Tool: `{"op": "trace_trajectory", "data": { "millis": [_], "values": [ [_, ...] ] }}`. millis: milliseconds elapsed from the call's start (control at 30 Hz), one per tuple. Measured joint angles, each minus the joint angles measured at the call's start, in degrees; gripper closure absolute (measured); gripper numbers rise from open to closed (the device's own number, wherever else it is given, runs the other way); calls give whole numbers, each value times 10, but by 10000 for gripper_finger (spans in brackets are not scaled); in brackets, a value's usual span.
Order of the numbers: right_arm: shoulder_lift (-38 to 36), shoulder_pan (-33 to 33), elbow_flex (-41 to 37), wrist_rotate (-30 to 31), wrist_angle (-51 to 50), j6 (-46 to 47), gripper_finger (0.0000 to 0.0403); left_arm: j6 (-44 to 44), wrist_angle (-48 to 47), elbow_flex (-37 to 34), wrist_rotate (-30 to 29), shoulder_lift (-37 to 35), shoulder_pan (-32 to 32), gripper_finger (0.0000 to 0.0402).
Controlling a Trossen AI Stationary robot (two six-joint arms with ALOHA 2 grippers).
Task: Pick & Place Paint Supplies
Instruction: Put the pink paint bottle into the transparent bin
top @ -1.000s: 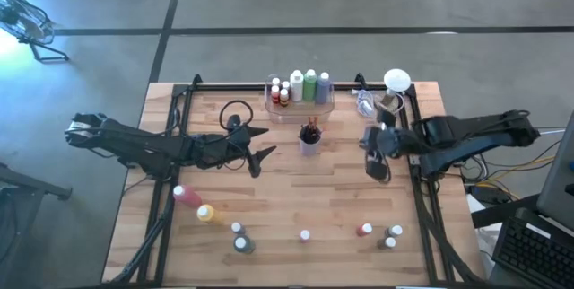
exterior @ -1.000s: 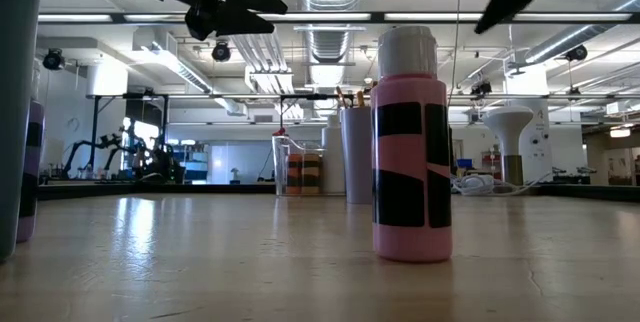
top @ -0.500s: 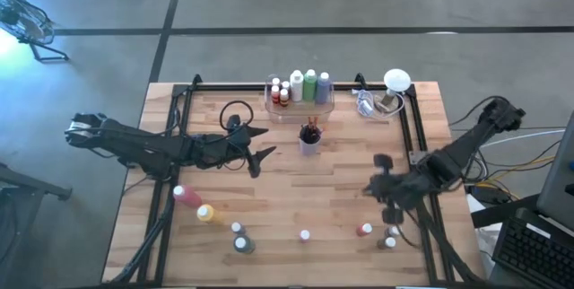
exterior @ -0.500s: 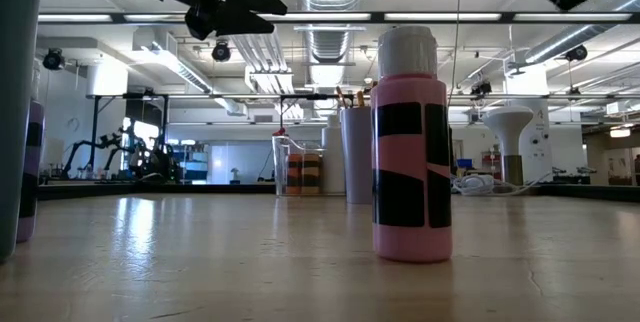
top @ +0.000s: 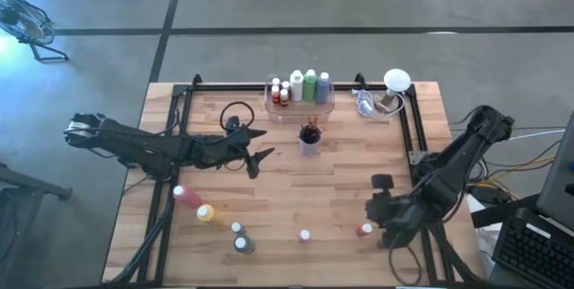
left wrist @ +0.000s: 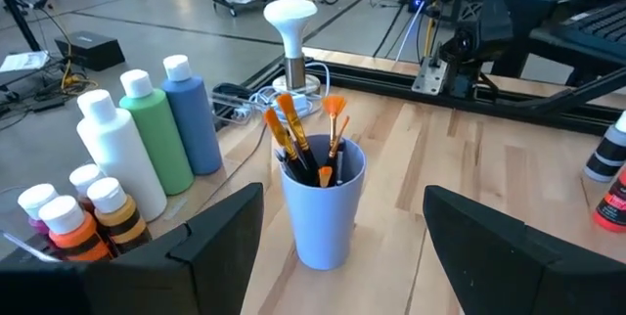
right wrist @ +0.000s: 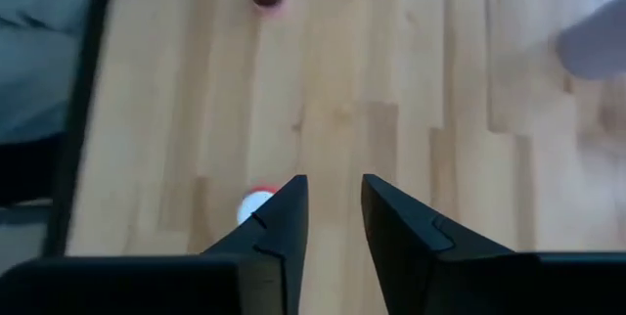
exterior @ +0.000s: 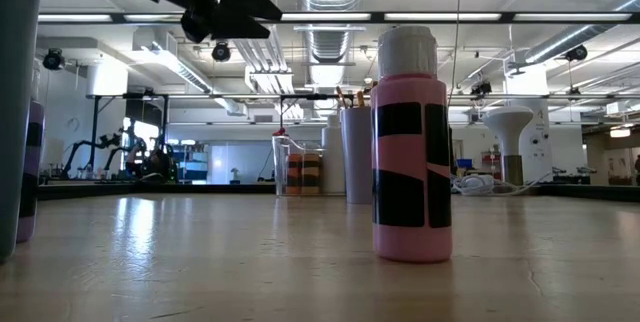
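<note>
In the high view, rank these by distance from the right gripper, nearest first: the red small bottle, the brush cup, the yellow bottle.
From the right gripper:
1. Red small bottle, just beside it, front edge.
2. Brush cup, table centre, toward the back.
3. Yellow bottle, far across, left side.

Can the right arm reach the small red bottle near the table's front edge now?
Probably yes: the right gripper hangs just beside the small red bottle, jaws slightly apart, nothing between them.
</note>
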Motion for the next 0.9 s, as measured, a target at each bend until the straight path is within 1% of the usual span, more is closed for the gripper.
{"op": "trace_trajectory", "data": {
  "millis": [67,133,200,267,367,467,567,700,900],
  "values": [
    [24,0,25,5,-25,1,298,-22,-7,0,2,0,-1,115],
    [44,0,42,7,-30,-9,289,-43,-21,0,27,-2,-1,115],
    [60,0,53,7,-30,-24,281,-38,-35,1,57,-7,-4,115],
    [74,-2,60,9,-30,-33,275,-29,-39,1,70,-14,-15,117],
    [87,-4,65,25,-30,-38,270,-26,-60,1,71,-29,-42,123],
    [91,-4,66,25,-30,-32,265,-22,-72,1,67,-45,-71,132],
    [90,-4,66,-2,-30,5,260,-22,-75,1,65,-57,-91,140],
    [86,-4,66,-36,-34,57,251,-22,-75,1,65,-63,-98,142],
    [87,-3,65,-41,-30,80,228,-31,-99,1,71,-65,-103,142]
  ]
}}
